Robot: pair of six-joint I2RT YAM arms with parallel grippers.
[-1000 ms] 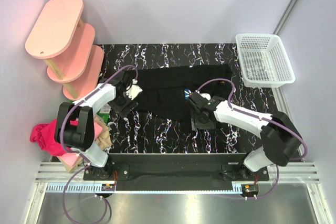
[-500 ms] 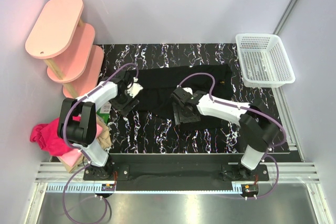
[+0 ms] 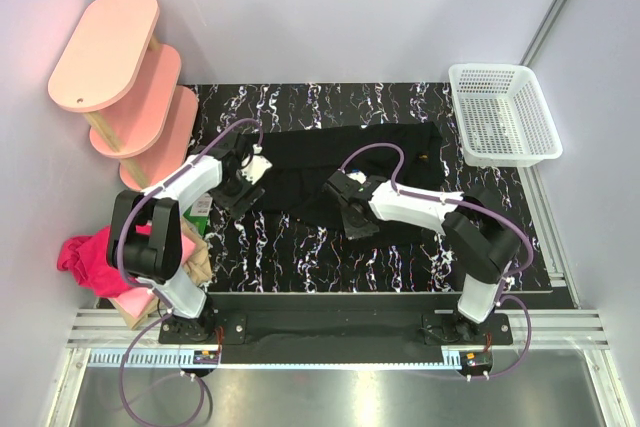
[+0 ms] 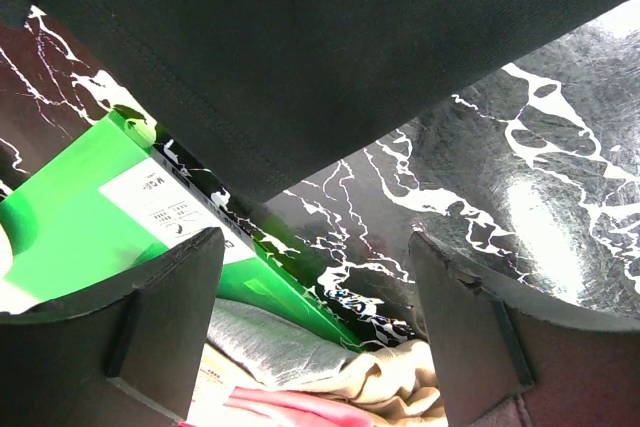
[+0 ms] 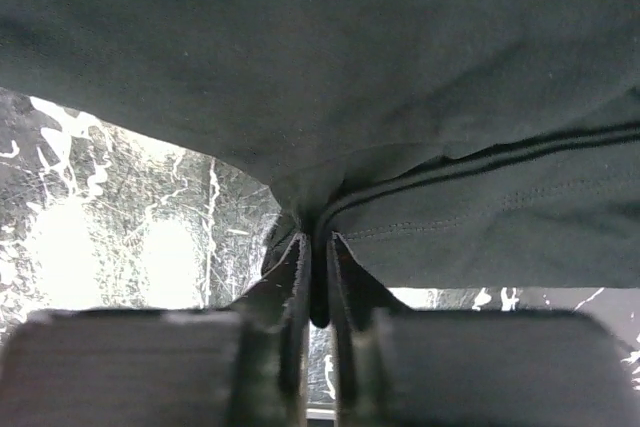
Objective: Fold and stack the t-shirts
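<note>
The black t-shirt (image 3: 330,159) lies on the table (image 3: 300,259), its near hem pinched in the right claw (image 5: 318,282), likely to start a fold, while the left claw (image 4: 315,282) hangs open beside it.

You have a black t-shirt (image 3: 310,157) on a table (image 3: 300,257) that is black with white marble veins. The packet (image 4: 70,237) is bright green and its label (image 4: 160,202) is white with small dark print. You also see a magenta t-shirt (image 3: 85,257), a tan t-shirt (image 4: 340,377), a pink shelf (image 3: 105,42) and a white mesh basket (image 3: 500,112).
</note>
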